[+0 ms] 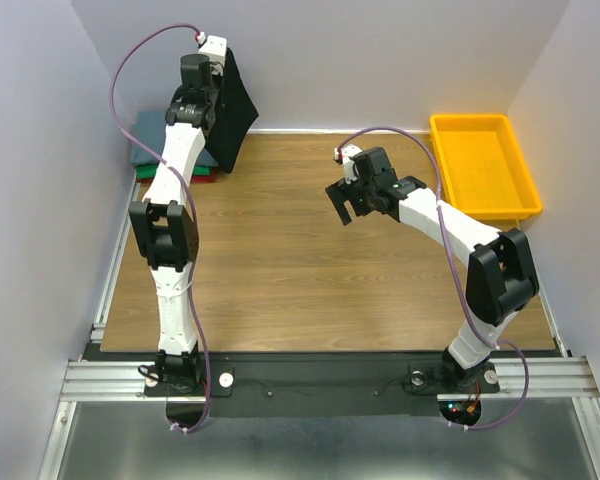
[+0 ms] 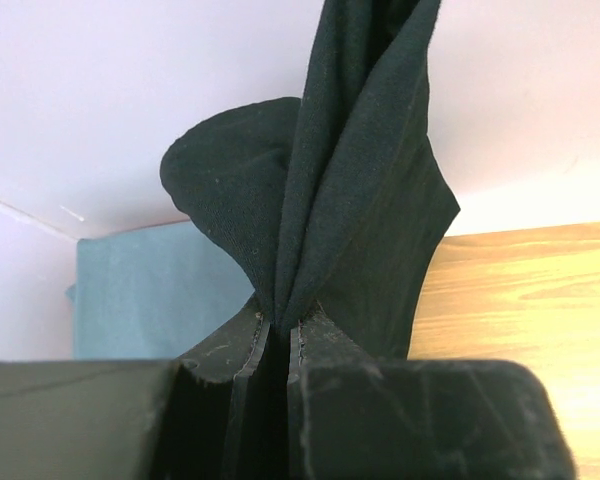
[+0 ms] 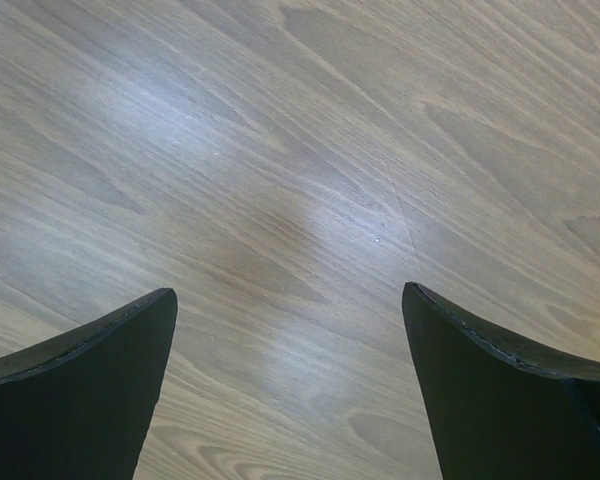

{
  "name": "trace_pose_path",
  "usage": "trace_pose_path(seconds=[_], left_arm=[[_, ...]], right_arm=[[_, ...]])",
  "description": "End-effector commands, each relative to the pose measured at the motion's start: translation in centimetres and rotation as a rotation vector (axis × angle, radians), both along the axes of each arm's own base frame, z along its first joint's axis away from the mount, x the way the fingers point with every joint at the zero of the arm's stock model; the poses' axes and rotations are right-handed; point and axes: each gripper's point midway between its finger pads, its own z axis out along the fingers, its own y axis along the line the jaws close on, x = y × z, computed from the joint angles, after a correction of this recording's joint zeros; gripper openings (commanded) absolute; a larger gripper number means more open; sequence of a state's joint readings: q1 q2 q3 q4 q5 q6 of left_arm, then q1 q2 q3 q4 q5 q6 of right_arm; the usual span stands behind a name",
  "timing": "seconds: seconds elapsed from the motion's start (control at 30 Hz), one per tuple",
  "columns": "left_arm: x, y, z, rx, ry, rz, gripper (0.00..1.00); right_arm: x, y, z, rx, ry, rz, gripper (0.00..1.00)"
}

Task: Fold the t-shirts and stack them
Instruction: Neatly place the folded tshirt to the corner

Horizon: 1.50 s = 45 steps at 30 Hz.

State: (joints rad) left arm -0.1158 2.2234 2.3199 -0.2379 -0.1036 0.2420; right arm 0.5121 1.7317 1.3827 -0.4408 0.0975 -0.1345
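Pinched between the two dark fingers point(image 2: 230, 355) of the left gripper point(image 2: 280, 335): a bunched part of the black t-shirt point(image 2: 360, 200), pressed into the narrow slit, jaws almost together and clamped on the cloth. Going up from the pinch in the wrist view as long folds, with one rounded flap spread to the left. From the top view, held high at the far left corner of the table point(image 1: 310, 270), hanging from the gripper as a dark triangle in front of the back wall. Lower tip close to the far edge of the wood; touching it or not, cannot tell.

Just under and behind the hanging cloth, on the same far left corner: a pile of folded shirts. Grey-blue t-shirt point(image 1: 150, 125) the uppermost one to be seen, with edges of the green t-shirt point(image 1: 143, 157) and the red t-shirt point(image 1: 198, 179) showing at its near side.

Further out, over the table a little right of the middle: right gripper point(image 3: 288, 290), pointing down, fingers spread wide apart, only wood grain visible between them.

At the far right corner, well apart from all shirts: yellow bin point(image 1: 480, 170).
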Motion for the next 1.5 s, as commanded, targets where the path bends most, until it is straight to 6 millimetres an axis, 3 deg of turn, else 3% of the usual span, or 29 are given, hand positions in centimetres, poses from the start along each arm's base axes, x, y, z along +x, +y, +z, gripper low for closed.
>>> trace_pose_path(seconds=[0.0,0.1,0.33,0.57,0.7,0.8,0.87,0.9,1.03,1.07,1.2,1.27,1.47], left_arm=[[-2.2,1.7,11.9,-0.013,-0.259,0.021,0.00],[-1.7,2.5,10.5,-0.017,-0.233,0.015,0.00],[0.2,6.5,6.5,-0.045,-0.172,-0.012,0.00],[2.0,12.1,2.6,-0.081,-0.136,-0.079,0.00],[2.9,15.6,-1.3,-0.110,-0.093,-0.100,0.00],[3.3,16.7,-3.4,-0.133,-0.079,-0.148,0.00],[3.3,18.5,-3.9,-0.145,-0.083,-0.134,0.00],[3.5,18.8,-5.2,-0.152,-0.067,-0.145,0.01],[3.6,21.1,-7.2,-0.126,-0.049,-0.126,0.05],[3.5,21.9,-7.7,-0.121,-0.044,-0.102,0.10],[3.4,23.5,-7.9,-0.111,-0.048,-0.064,0.25],[3.2,24.1,-7.2,-0.090,-0.059,-0.048,0.28],[1.8,27.1,-2.7,0.048,-0.115,0.104,0.42]], right_arm=[[0.6,0.6,1.4,0.031,-0.044,0.006,1.00],[0.7,0.6,1.2,0.031,-0.041,0.007,1.00],[0.7,0.9,0.7,0.033,-0.026,0.013,1.00],[0.9,1.0,0.1,0.021,-0.002,0.011,1.00],[1.0,1.2,-0.4,0.018,0.015,0.017,1.00],[1.0,1.3,-1.0,0.011,0.034,0.020,1.00],[0.9,1.4,-1.1,0.015,0.041,0.019,1.00],[0.8,1.3,-1.3,0.012,0.048,0.018,1.00],[0.9,1.5,-1.8,0.007,0.060,0.021,1.00],[0.9,1.5,-1.8,0.007,0.063,0.024,1.00],[0.9,1.6,-2.0,0.009,0.071,0.024,1.00],[0.9,1.6,-2.0,0.009,0.073,0.026,1.00],[0.6,1.5,-1.7,0.013,0.072,0.029,1.00]])
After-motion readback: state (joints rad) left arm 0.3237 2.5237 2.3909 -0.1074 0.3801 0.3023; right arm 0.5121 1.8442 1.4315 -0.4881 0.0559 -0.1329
